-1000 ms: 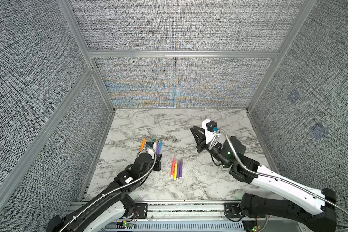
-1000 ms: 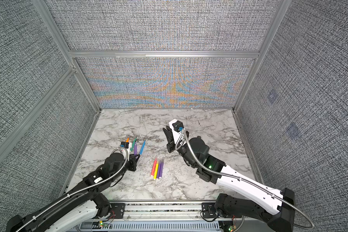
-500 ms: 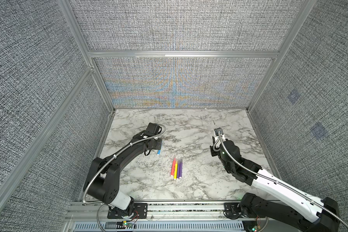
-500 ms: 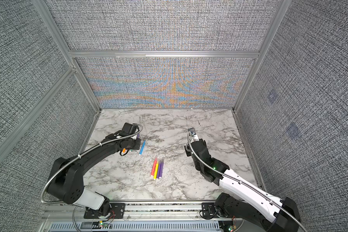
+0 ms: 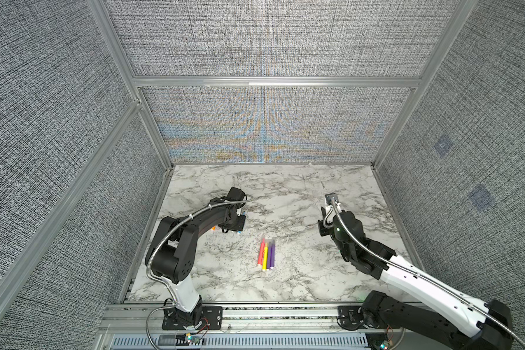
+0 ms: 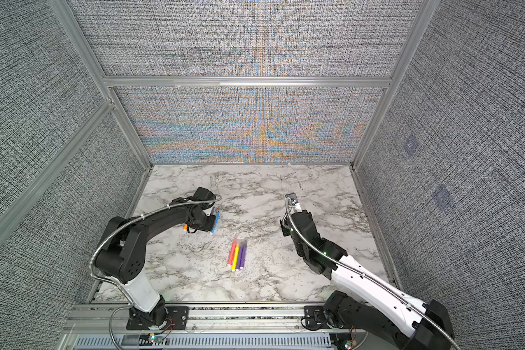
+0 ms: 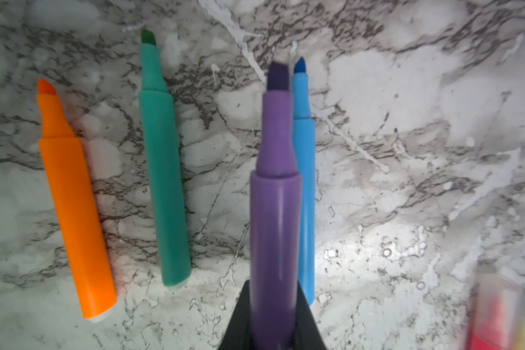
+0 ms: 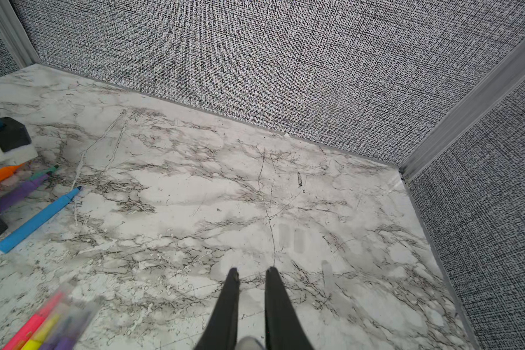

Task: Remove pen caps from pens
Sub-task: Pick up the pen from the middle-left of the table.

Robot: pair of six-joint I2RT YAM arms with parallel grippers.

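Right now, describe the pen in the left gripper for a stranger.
On the left side of the marble tabletop, uncapped pens lie in a row. The blue pen is beside the purple pen, the only one clamped in the left gripper.

My left arm [image 5: 200, 221] is built of chunky black links with rounded joints, and its lowest link wears a smooth white shell [image 5: 185, 292] above a flat black base plate [image 5: 212, 316]. A ribbed metal hose [image 5: 209, 206] runs along it, fastened with white ties. My right arm [image 5: 350, 233] is made the same way: black joints, a long white cover [image 5: 412, 277] dotted with small dark screw points, a second hose [image 5: 339, 222] and a small green light [image 6: 325, 253]. Thin red and black wires [image 5: 203, 322] curl beside the left base. My right tool [image 8: 252, 269] has two slim black fingers [image 8: 229, 303] tapering to narrow tips. My left tool [image 7: 272, 281] has black, wedge-shaped ones.
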